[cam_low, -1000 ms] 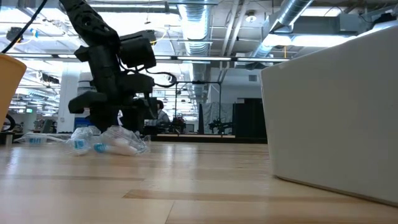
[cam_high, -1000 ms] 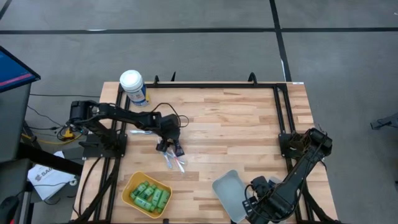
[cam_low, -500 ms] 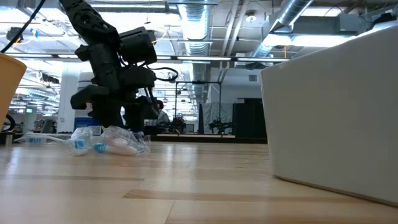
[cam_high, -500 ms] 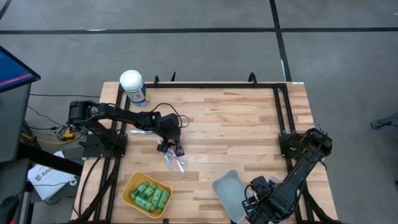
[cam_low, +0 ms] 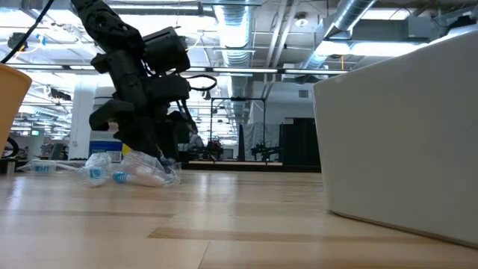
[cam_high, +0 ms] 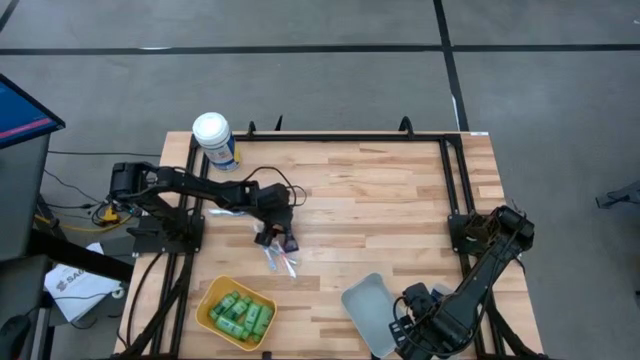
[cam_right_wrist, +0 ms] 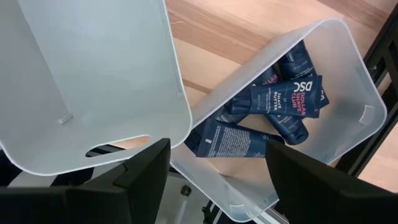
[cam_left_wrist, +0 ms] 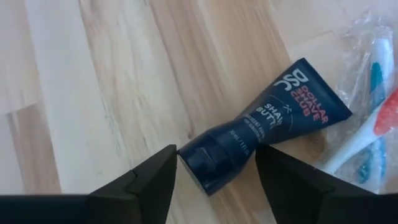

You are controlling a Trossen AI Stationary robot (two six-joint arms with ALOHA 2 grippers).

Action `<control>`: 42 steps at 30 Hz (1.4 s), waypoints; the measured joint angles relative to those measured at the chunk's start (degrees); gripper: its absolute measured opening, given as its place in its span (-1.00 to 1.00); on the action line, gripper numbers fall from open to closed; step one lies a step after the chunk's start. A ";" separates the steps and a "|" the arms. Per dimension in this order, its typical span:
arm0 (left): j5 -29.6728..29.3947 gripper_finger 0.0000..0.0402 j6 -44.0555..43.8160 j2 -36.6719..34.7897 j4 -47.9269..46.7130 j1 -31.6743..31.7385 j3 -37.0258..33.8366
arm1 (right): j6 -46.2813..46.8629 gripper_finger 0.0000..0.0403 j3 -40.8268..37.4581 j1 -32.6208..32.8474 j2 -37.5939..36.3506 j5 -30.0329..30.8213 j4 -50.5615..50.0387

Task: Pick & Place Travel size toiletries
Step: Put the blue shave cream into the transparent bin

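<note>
The left end effector (cam_left_wrist: 214, 171) has stayed low and begun narrowing; its still-parted fingers now straddle the navy tube's (cam_left_wrist: 264, 134) cap on the desk (cam_high: 380, 200), beside wrapped toothbrushes (cam_left_wrist: 373, 118). A grab looks imminent. The right end effector (cam_right_wrist: 217, 168) waits open over a bin (cam_right_wrist: 348, 74) of tubes.

Light wooden plank table (cam_high: 380, 200), black metal frame rail (cam_high: 340, 136) round its edges. Tall white-lidded canister with blue-yellow label (cam_high: 214, 140) upright at far left corner. Yellow plastic bowl (cam_high: 207, 297) at near left edge. Translucent white plastic bin (cam_high: 366, 313) at near edge, right of centre; second translucent white plastic bin (cam_right_wrist: 348, 118) lies beside and partly under it in right wrist view. Grey floor with dark seams (cam_high: 330, 60) beyond table. Ceiling ducts and lights (cam_low: 246, 30) in room behind.
</note>
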 joint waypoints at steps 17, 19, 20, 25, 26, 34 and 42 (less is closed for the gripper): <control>0.00 -0.33 -2.82 -0.01 -0.16 -0.66 0.00 | 0.00 0.27 0.00 0.02 0.00 -0.01 0.17; -0.23 -0.34 -3.95 -0.01 -0.09 -0.66 0.00 | 0.00 0.27 0.00 0.02 0.00 0.00 0.30; -0.27 -0.34 -4.76 -0.01 -0.11 -0.66 0.00 | 0.00 0.27 0.00 0.02 0.01 0.00 0.42; -0.28 -0.41 -8.64 -0.01 -0.07 -0.66 0.00 | -0.15 0.27 0.00 0.02 0.02 0.01 1.42; -0.30 -0.44 -9.28 -0.01 -0.07 -0.66 0.00 | -0.15 0.27 0.00 0.02 0.01 0.01 1.47; -0.28 -0.56 -11.10 -0.01 0.13 -0.66 0.00 | -0.15 0.27 -0.02 0.00 0.02 0.03 1.53; -1.63 -0.57 -17.51 -1.40 0.28 -0.66 0.02 | -0.11 0.27 -0.02 0.00 0.00 0.03 1.62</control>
